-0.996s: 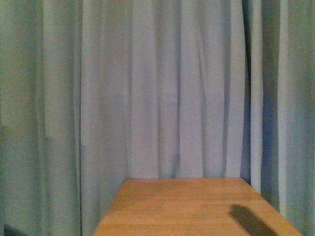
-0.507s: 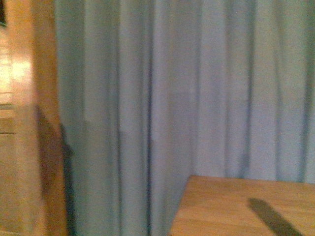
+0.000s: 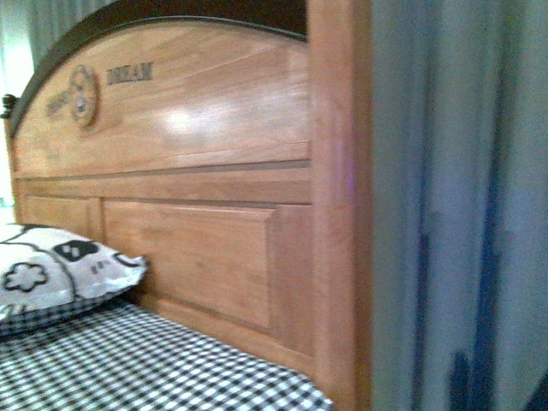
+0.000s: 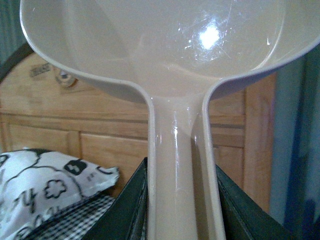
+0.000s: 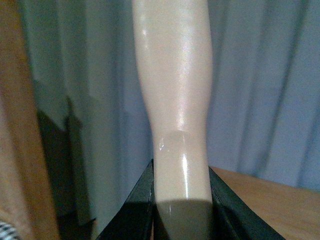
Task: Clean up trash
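Trash shows in none of the three views. The left gripper [image 4: 181, 210] is clamped on the handle of a beige dustpan [image 4: 150, 45], whose scoop reaches out ahead of it toward a wooden headboard [image 3: 171, 171] and a patterned pillow [image 3: 51, 274]. The right gripper [image 5: 181, 205] clasps a beige handle [image 5: 175, 75] that extends ahead toward a grey curtain [image 5: 260, 75], with a wooden table [image 5: 270, 200] nearby.

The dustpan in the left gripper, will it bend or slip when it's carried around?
The dustpan looks like moulded hard plastic, so probably stiff and light. Its glossy handle, like the beige handle in the right gripper, may slide within the left gripper. The wide scoop beyond the grip could lever it sideways.
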`<state>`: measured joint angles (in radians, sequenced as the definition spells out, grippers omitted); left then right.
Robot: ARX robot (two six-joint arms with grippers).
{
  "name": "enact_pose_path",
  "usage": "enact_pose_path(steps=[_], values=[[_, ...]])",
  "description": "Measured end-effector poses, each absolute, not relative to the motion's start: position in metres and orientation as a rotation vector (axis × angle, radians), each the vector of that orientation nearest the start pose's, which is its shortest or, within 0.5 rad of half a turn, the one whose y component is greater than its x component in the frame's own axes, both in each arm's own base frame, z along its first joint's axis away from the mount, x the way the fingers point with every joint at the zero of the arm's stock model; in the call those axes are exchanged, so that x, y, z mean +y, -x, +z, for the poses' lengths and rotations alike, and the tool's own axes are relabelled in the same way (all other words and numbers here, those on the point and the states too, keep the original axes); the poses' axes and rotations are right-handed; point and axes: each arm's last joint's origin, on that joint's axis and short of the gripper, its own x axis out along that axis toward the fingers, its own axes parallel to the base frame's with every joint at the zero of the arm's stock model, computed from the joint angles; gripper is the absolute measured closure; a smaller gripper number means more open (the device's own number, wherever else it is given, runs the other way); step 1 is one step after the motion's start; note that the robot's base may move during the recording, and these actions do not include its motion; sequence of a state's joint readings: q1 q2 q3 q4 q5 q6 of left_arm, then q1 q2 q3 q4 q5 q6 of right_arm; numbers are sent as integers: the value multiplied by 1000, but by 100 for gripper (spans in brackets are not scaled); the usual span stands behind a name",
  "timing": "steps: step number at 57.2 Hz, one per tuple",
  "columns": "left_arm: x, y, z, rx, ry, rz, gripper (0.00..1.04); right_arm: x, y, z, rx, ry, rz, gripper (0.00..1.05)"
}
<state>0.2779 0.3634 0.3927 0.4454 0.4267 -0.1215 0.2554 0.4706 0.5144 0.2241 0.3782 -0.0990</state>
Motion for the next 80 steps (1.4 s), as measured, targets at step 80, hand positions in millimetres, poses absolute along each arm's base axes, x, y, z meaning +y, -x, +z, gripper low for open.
enact_pose_path(steps=[80], values=[[32, -150, 310, 351, -76, -435, 77, 19, -117, 319, -248, 18, -135, 84]])
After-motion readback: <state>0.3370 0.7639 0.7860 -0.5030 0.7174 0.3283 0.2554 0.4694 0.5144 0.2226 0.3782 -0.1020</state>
